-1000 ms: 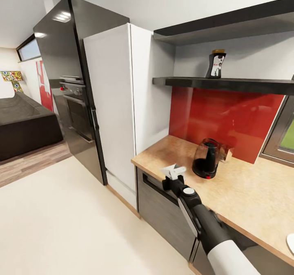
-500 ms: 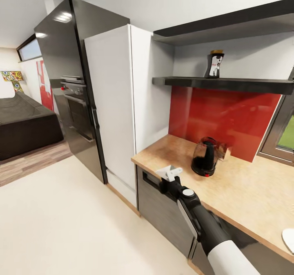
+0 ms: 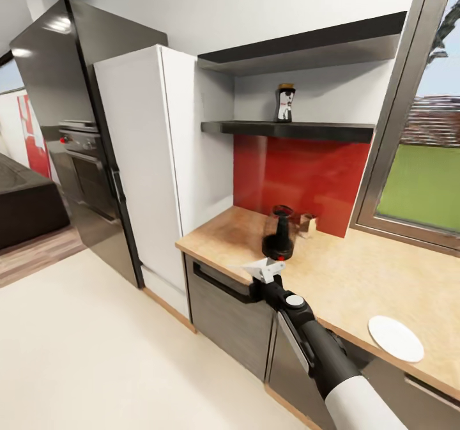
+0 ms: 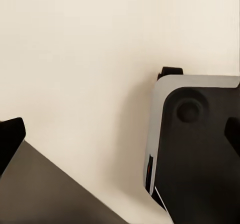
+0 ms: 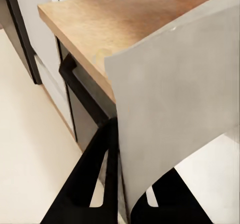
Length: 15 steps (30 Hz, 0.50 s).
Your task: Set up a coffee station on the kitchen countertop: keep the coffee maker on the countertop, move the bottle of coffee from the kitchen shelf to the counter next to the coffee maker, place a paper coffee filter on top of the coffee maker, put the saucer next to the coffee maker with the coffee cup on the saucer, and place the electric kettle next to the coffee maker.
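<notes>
Holding one small white folded paper coffee filter (image 3: 263, 268) in the right gripper (image 3: 266, 275), jaws pinched narrow on the sheet; same filter (image 5: 175, 109) seen large and grey-white in the right wrist view, hiding most of what lies past it, with the black fingers (image 5: 90, 179) closed at its lower edge. Held just off the front edge of the long light wood-grain countertop (image 3: 358, 276), above the grey cabinet fronts (image 3: 227, 315).

Left gripper: two dark tips at the frame edges of the left wrist view, spread wide apart with nothing between; a grey-and-black part of the robot (image 4: 200, 144) and cream floor (image 4: 85, 59) below. Identity of that part hard to make out.

Count on countertop: one squat dark glass electric kettle (image 3: 279, 233) with a red spot at its base, standing near the red backsplash (image 3: 300, 177); one small unclear object (image 3: 307, 224) just beside it, too small to identify; one small round white saucer (image 3: 395, 338) near the front edge, well apart from the kettle, nothing on it.

Count on thin dark grey kitchen shelf (image 3: 287, 128): one small dark bottle of coffee (image 3: 285, 103) with yellow lid, upright. Thicker dark board (image 3: 300, 46) above. Window (image 3: 421, 155) cut off at the frame edge.
</notes>
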Available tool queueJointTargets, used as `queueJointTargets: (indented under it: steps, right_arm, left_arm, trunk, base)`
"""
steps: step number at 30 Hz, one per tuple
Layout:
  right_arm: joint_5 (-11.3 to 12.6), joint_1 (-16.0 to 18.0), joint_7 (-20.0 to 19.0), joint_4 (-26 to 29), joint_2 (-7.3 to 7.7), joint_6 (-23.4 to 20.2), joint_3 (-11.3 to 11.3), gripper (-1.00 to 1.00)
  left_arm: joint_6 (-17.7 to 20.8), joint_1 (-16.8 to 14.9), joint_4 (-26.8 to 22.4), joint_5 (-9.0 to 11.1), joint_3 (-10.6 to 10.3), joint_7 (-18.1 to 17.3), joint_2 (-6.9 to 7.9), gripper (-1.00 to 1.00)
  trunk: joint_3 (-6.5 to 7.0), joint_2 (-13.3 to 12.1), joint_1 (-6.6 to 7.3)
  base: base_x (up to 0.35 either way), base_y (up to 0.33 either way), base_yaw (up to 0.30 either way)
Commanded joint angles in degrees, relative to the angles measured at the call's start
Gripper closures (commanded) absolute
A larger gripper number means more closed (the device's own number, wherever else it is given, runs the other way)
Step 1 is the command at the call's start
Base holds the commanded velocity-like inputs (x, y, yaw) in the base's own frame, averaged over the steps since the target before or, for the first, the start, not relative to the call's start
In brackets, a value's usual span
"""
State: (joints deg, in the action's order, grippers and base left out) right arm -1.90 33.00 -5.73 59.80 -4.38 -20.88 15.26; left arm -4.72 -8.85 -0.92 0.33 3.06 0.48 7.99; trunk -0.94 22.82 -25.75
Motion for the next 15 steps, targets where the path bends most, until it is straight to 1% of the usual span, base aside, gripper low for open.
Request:
queueJointTargets:
  steps: [1,8,15]
  right_arm:
    - [0.1,0.0,-0.2,0.0,-0.01,-0.3,0.0,1.00]
    - [0.1,0.0,-0.2,0.1,-0.01,-0.3,-0.1,1.00]
    - [0.1,0.0,-0.2,0.1,-0.01,-0.3,-0.1,1.00]
  left_arm:
    - [-0.2,0.0,0.0,0.0,0.3,0.0,0.00,-1.00]
    - [-0.2,0.0,0.0,0.0,0.3,0.0,0.00,-1.00]
    - [-0.2,0.0,0.0,0.0,0.3,0.0,0.00,-1.00]
  trunk:
    - [-0.07,0.1,-0.03]
    - [0.16,0.1,-0.03]
    - [0.38,0.1,-0.03]
  base:
    - [-0.022,-0.235,-0.285]
    - [-0.007,-0.235,-0.286]
    - [0.000,-0.265,-0.286]
